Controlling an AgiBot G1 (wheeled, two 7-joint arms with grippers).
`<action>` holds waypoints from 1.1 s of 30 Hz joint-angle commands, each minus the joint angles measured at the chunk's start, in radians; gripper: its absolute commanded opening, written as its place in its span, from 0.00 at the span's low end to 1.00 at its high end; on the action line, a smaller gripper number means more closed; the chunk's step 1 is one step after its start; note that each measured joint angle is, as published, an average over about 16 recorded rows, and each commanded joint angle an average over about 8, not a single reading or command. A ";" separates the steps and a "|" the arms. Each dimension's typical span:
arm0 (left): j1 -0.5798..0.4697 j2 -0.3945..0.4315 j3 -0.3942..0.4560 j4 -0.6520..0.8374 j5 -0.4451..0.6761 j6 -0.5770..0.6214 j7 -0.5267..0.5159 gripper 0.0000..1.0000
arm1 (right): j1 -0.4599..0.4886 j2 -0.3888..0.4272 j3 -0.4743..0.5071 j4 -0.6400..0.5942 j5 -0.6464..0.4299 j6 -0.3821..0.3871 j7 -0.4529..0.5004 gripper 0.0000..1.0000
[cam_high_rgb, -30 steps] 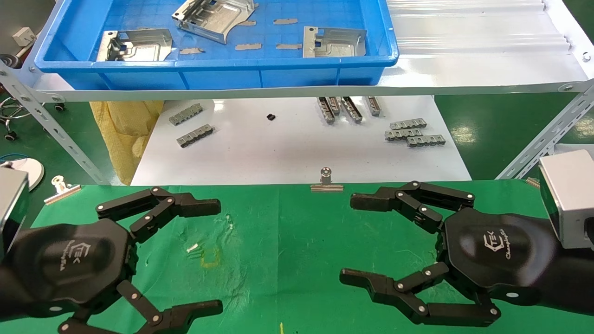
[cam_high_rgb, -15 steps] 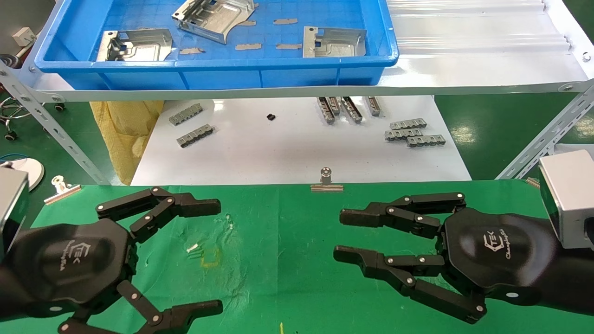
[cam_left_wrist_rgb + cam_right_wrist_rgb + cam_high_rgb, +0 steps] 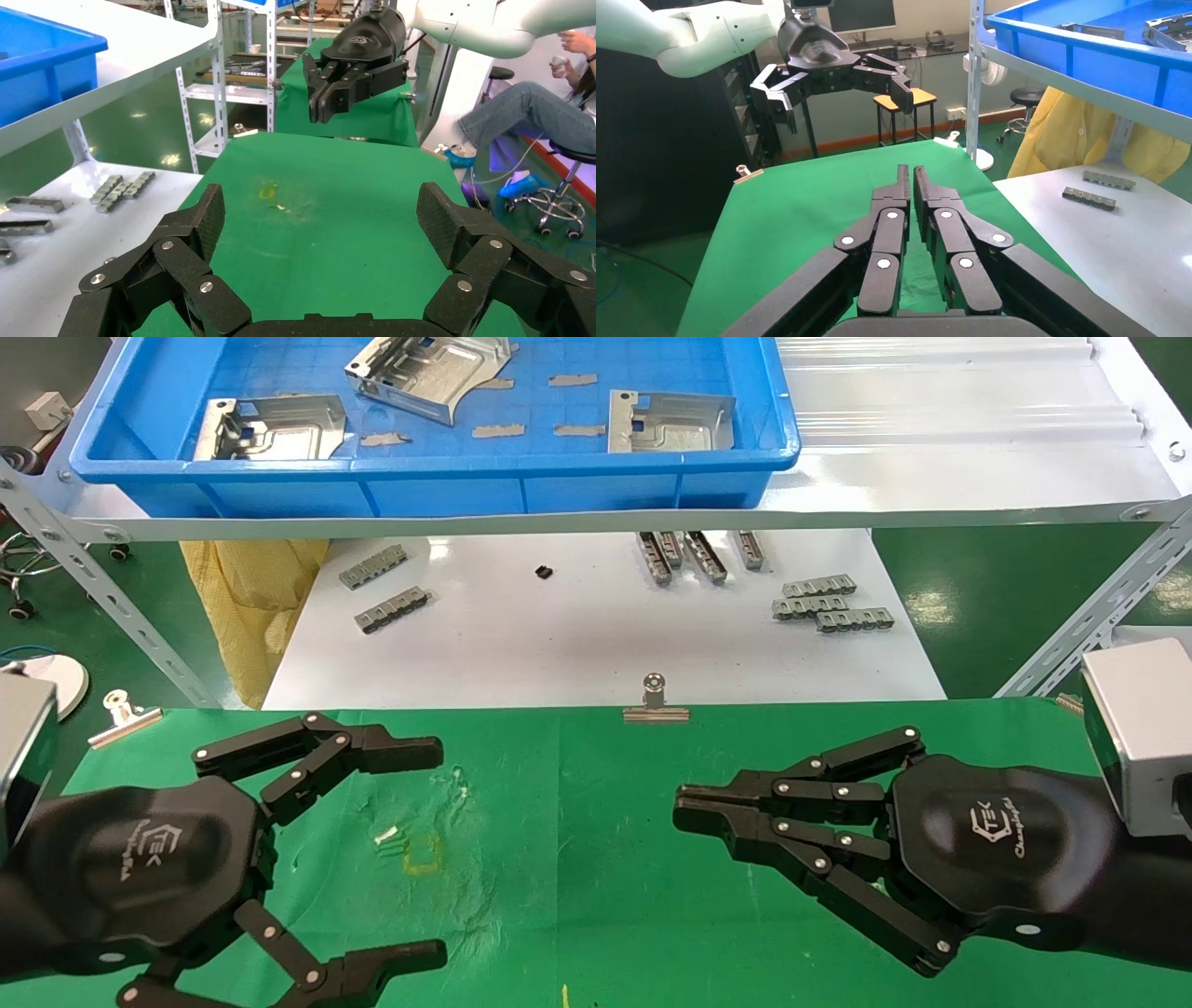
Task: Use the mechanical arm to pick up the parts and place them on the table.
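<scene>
Three silver sheet-metal parts lie in the blue tray (image 3: pixel 559 491) on the upper shelf: one at the left (image 3: pixel 270 427), one tilted at the back middle (image 3: pixel 428 372), one at the right (image 3: pixel 669 423). My left gripper (image 3: pixel 417 850) hovers over the green table (image 3: pixel 577 896) at the near left, open wide and empty; it also shows in its own wrist view (image 3: pixel 320 225). My right gripper (image 3: pixel 691 803) hovers at the near right, shut with nothing between its fingers; its own wrist view (image 3: pixel 910 175) shows the same.
Small grey notched bars lie on the white lower surface (image 3: pixel 596 645) at the left (image 3: pixel 382 589), back middle (image 3: pixel 698 553) and right (image 3: pixel 829 604). Thin grey strips (image 3: pixel 498 430) lie in the tray. A metal clip (image 3: pixel 656 700) sits on the table's far edge. Slanted shelf struts (image 3: pixel 1090 626) flank both sides.
My right gripper has closed from wide open to shut, in place over the green table. The left gripper and the parts have not moved.
</scene>
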 commanded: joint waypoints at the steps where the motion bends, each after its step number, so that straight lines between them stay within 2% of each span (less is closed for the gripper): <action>1: 0.000 0.002 -0.004 -0.003 -0.002 -0.005 0.005 1.00 | 0.000 0.000 0.000 0.000 0.000 0.000 0.000 0.00; 5: -0.097 0.050 0.014 0.007 0.058 -0.082 -0.028 1.00 | 0.000 0.000 0.000 0.000 0.000 0.000 0.000 0.00; 10: -0.317 0.153 0.075 0.115 0.200 -0.163 -0.073 1.00 | 0.000 0.000 0.000 0.000 0.000 0.000 0.000 0.00; 16: -0.606 0.337 0.184 0.431 0.414 -0.242 -0.077 1.00 | 0.000 0.000 0.000 0.000 0.000 0.000 0.000 0.00; 20: -0.747 0.450 0.235 0.673 0.525 -0.325 -0.042 1.00 | 0.000 0.000 0.000 0.000 0.000 0.000 0.000 0.00; 26: -0.872 0.574 0.266 0.953 0.608 -0.472 0.024 1.00 | 0.000 0.000 0.000 0.000 0.000 0.000 0.000 0.00; 33: -0.949 0.646 0.288 1.137 0.656 -0.602 0.059 1.00 | 0.000 0.000 0.000 0.000 0.000 0.000 0.000 0.00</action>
